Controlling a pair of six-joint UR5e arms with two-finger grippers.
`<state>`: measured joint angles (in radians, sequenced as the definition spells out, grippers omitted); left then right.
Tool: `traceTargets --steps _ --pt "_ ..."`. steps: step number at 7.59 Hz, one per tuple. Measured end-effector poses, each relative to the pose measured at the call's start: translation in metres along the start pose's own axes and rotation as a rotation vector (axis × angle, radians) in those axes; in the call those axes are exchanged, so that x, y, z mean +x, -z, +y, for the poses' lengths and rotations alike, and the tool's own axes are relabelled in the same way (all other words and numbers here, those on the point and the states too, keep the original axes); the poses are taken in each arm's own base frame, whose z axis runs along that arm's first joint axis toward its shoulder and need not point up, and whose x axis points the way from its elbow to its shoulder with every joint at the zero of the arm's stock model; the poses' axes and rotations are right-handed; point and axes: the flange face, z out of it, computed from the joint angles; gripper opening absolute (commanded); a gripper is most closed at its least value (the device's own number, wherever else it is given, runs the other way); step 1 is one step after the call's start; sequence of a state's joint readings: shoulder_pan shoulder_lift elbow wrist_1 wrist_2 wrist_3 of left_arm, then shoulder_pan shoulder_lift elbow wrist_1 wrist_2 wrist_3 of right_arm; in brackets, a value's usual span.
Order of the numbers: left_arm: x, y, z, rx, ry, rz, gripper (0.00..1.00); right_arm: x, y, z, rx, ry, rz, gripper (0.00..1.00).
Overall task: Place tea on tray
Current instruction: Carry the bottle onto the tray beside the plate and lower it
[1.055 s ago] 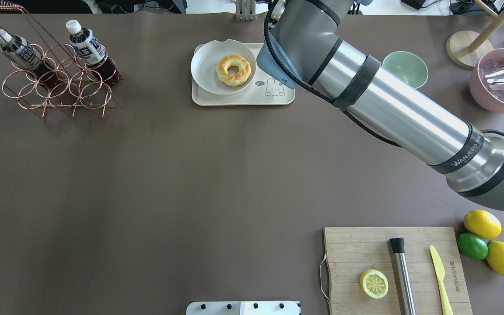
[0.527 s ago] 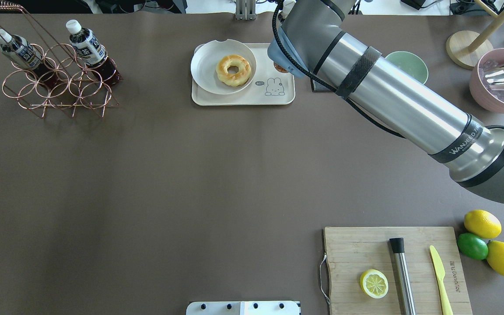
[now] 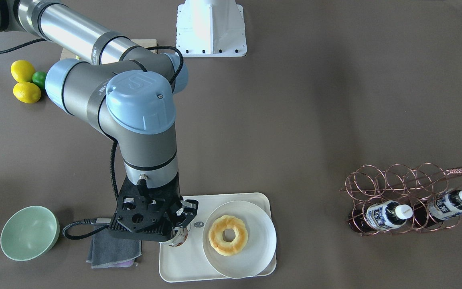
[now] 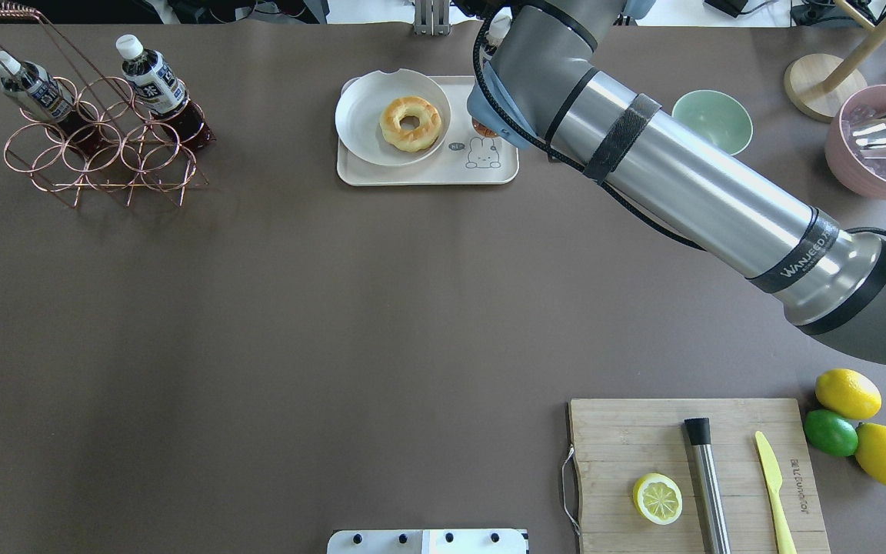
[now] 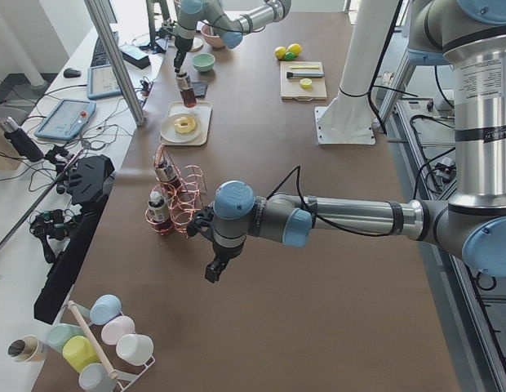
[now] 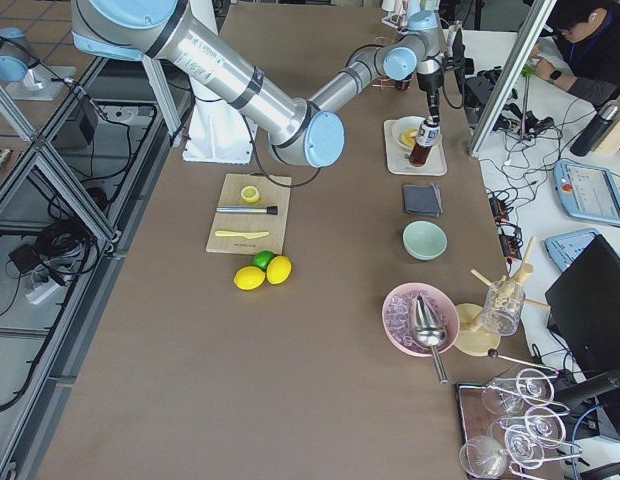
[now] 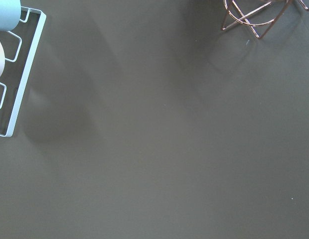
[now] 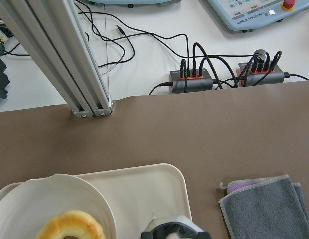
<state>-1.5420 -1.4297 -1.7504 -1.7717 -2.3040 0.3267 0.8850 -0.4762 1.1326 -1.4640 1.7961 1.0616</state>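
My right gripper [image 3: 171, 228] is shut on a tea bottle [image 3: 177, 239] and holds it upright over the right end of the cream tray [image 3: 183, 265], beside the bear drawing. In the overhead view only the bottle's brown base [image 4: 483, 128] shows under the wrist, above the tray [image 4: 428, 173]. Its white cap [image 8: 173, 230] shows at the bottom of the right wrist view. Two more tea bottles [image 4: 152, 78] [image 4: 31, 86] lean in the copper wire rack [image 4: 104, 146]. My left gripper [image 5: 210, 273] hangs over bare table near the rack; I cannot tell if it is open.
A round white plate [image 4: 362, 115] with a doughnut [image 4: 411, 123] fills the tray's left part. A grey cloth [image 3: 112, 249] and green bowl [image 3: 29, 233] lie right of the tray. The cutting board [image 4: 627, 446], lemons and a pink bowl [image 4: 874, 165] are at my right.
The right arm's wrist swung first right, then a little back left. The bottle's base, hidden a second ago, now shows over the tray next to the bear drawing.
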Motion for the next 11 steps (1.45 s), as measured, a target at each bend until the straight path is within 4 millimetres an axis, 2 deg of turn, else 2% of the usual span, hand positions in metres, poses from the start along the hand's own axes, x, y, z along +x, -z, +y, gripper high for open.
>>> traceTargets --steps 4,9,10,11 --pt "0.001 0.001 -0.001 0.002 -0.003 -0.001 1.00 -0.005 -0.012 0.010 0.003 -0.010 -0.007 0.00" --pt "0.001 0.001 -0.001 0.003 -0.003 -0.001 1.00 -0.005 -0.017 0.014 0.014 0.004 0.004 0.00" --pt "0.000 0.000 -0.001 0.002 -0.003 -0.001 1.00 -0.005 -0.017 0.014 0.015 0.008 0.005 0.10" --pt "0.000 0.000 -0.001 0.002 -0.003 -0.001 1.00 -0.006 -0.017 0.014 0.018 0.015 0.005 0.69"
